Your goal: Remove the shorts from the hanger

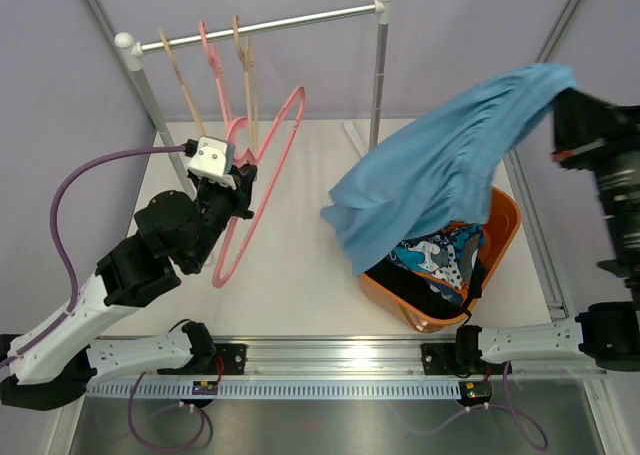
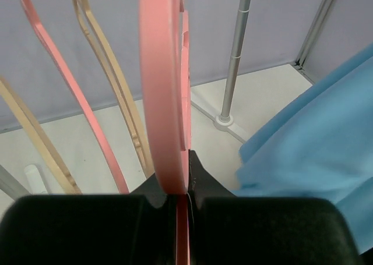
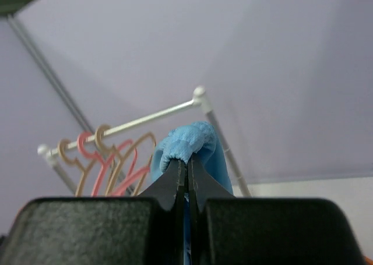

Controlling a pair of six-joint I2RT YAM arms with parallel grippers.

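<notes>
Your left gripper [image 2: 178, 186] is closed tight on the rim of a pink hanger [image 2: 160, 90], whose bar runs straight up between the jaws in the left wrist view. From above, that hanger sits tilted over the white table [image 1: 290, 295], in front of the rack, and carries no fabric. Your right gripper [image 3: 187, 160] is pinched shut on a bunched edge of the light blue shorts [image 1: 450, 165], with the cloth puffing out just above the fingertips in the right wrist view. The arm holds them high at the right side of the scene. From there the shorts slope down and to the left in a broad sheet, and their lower end hangs over the near-left part of the orange basket [image 1: 505, 225]. They are well apart from the pink hanger. Inside the basket lie the orange-blue-white patterned shorts [image 1: 440, 255], with dark fabric [image 1: 445, 300] beneath and beside them; you cannot tell from here whether that is navy or black. On the rack's metal rail [image 1: 260, 25] hang two wooden hangers [image 1: 185, 90] and a second pink hanger [image 1: 215, 70], all bare.
</notes>
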